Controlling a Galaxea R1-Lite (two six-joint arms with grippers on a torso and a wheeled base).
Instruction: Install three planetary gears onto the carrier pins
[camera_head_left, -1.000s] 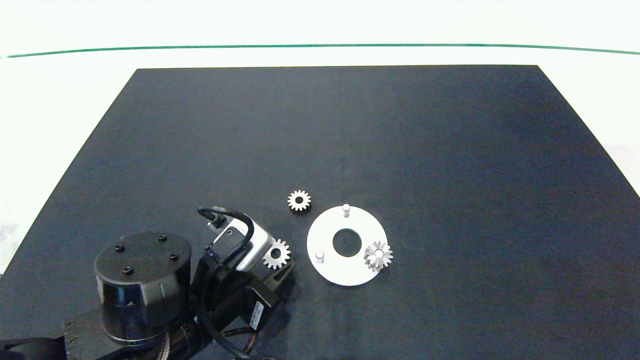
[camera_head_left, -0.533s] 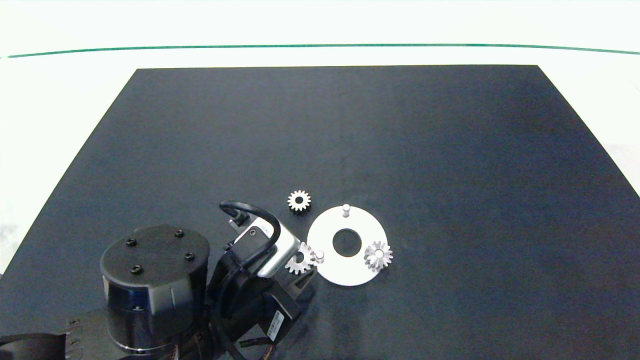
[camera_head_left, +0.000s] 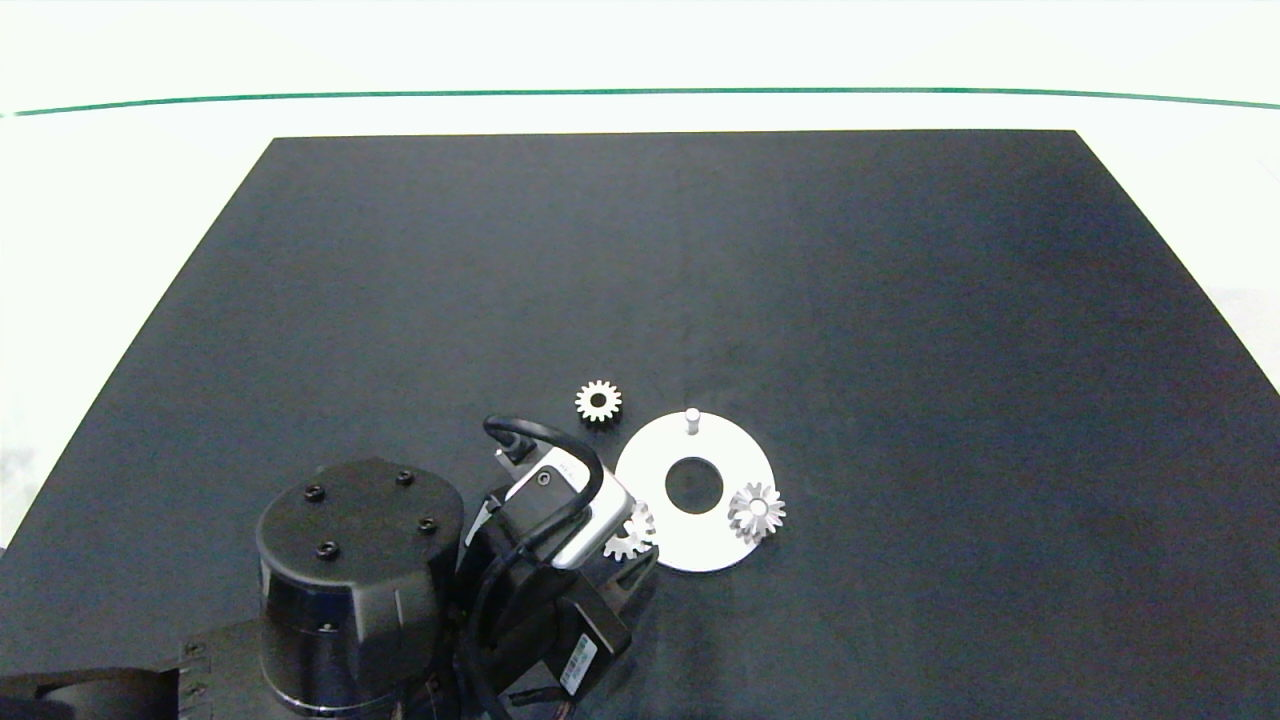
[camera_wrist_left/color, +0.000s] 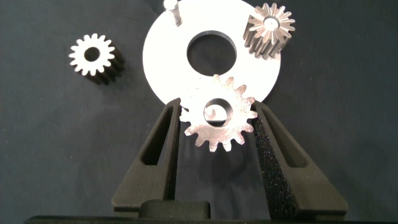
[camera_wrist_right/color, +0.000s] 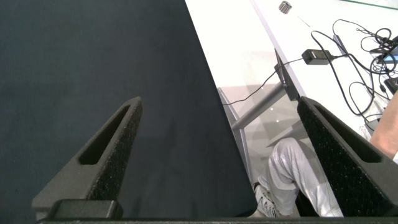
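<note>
Planetary gear (camera_wrist_left/color: 218, 119) clamped flat between the left gripper's (camera_wrist_left/color: 217, 134) fingers, over the carrier disc's (camera_head_left: 700, 545) near-left edge; right gripper (camera_wrist_right/color: 217, 155) gapes wide off-table.

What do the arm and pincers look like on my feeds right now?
Left arm: black, with a round cap holding four bolts, a silver wrist camera, a looping black cable and a white label. Left pincer and right pincer each have two dark grey wedge fingers, slotted, with foam-like pads.
</note>
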